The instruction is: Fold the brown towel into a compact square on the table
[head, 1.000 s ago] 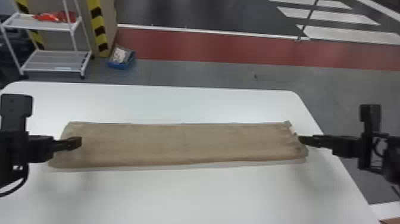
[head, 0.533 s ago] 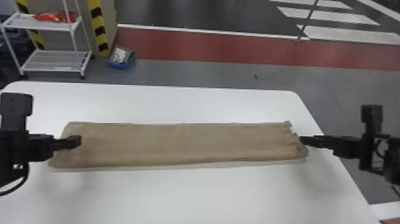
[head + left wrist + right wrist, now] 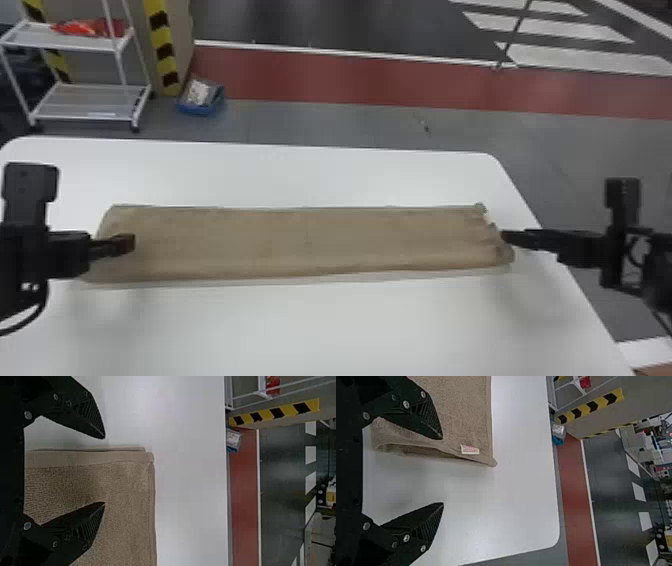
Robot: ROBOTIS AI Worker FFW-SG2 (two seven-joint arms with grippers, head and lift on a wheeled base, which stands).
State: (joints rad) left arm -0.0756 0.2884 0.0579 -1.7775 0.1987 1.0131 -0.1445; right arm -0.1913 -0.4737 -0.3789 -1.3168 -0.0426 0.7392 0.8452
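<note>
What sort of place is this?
Probably an industrial or warehouse-like hall: a wire-frame cart, yellow-and-black hazard tape and painted floor stripes lie beyond the table.

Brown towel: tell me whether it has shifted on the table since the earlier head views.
No. The brown towel shows no visible shift either way, judged against the far edge of the table in the head view.
</note>
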